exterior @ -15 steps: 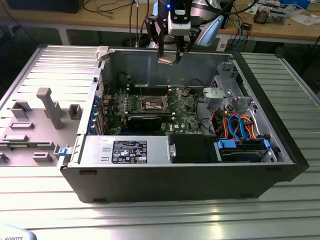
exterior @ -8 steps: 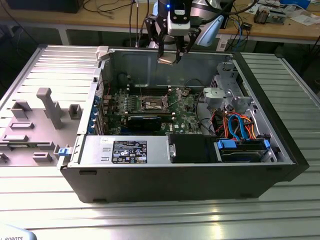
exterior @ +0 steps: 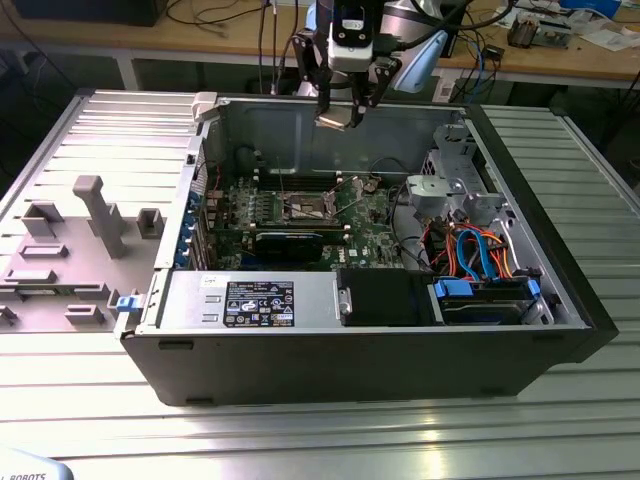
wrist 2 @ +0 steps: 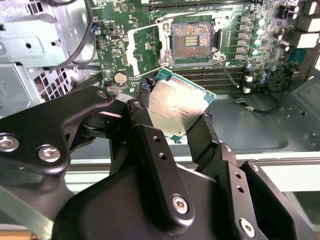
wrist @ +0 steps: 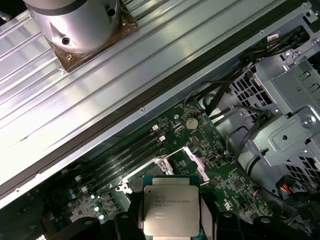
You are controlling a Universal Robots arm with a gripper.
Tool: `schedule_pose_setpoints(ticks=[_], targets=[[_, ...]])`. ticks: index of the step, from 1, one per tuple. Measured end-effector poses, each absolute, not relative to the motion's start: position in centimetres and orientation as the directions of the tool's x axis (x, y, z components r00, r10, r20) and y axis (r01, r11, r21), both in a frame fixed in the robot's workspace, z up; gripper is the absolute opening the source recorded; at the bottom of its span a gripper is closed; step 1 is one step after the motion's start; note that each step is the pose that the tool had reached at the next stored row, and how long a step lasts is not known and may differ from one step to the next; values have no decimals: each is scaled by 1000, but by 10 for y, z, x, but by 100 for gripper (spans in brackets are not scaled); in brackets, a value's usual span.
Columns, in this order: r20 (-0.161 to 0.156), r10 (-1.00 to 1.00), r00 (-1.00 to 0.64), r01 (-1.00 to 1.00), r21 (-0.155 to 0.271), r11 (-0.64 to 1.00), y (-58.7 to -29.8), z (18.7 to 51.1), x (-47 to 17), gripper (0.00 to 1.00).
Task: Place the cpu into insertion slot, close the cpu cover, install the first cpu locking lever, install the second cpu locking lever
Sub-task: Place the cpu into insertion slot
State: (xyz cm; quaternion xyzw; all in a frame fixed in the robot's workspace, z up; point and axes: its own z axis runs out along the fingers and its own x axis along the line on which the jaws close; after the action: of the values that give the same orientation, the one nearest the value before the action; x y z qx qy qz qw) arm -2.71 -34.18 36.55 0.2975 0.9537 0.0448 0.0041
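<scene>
I am gripping the chip (wrist 2: 177,110) tight in my gripper (exterior: 341,118), hanging high over the open socket (wrist 2: 192,42) on the green board (wrist 2: 115,30) inside the computer case (exterior: 350,360).

A ribbed aluminium table (exterior: 300,440) gleams under overhead light; beyond its far edge stands a cluttered wooden workbench (exterior: 580,62).

In the second wrist view, two edges of the cpu (wrist 2: 177,107) are being covered by the jaws clamping it. In the exterior view, the insertion slot (exterior: 305,207) is being shown too small to judge, and the arm (exterior: 355,30) is being cut off at the top edge.
</scene>
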Motion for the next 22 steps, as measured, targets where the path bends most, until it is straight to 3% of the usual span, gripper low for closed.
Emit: schedule_pose_setpoints(ticks=[22], targets=[[19, 697, -717, 695, 88, 713, -342, 364, -28, 54]])
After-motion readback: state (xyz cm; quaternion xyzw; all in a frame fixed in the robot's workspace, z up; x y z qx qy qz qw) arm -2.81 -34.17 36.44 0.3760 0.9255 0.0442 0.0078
